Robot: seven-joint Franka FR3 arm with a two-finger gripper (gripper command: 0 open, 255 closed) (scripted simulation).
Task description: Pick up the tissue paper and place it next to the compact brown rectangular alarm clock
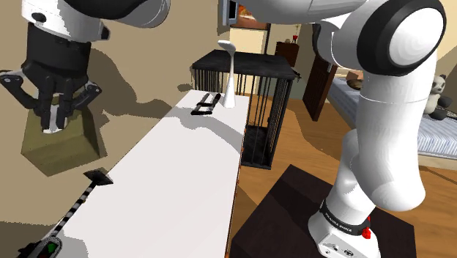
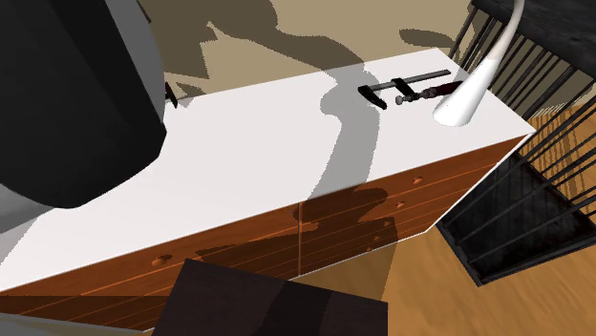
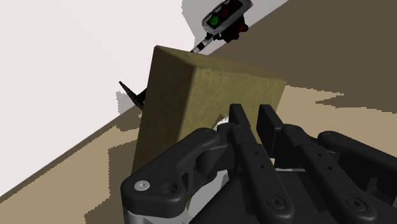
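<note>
An olive-brown tissue box [image 1: 60,144] hangs under my gripper [image 1: 51,126], at the shoulder view's left, beside the long edge of the white table [image 1: 168,168] and in front of the tan wall. The fingers are shut on the box's top, where a bit of white tissue [image 1: 50,129] shows between them. In the wrist view the two fingers of the gripper [image 3: 253,118] stand almost together over the box [image 3: 191,102], with a white sliver [image 3: 222,118] beside them. I cannot make out an alarm clock.
A striped rod with a black head [image 1: 97,177] and a green-buttoned handle [image 3: 222,17] lies on the table's near end. A black clamp [image 1: 206,102] and a tall white object [image 1: 229,73] occupy the far end. A black wire cage [image 1: 260,110] stands past it.
</note>
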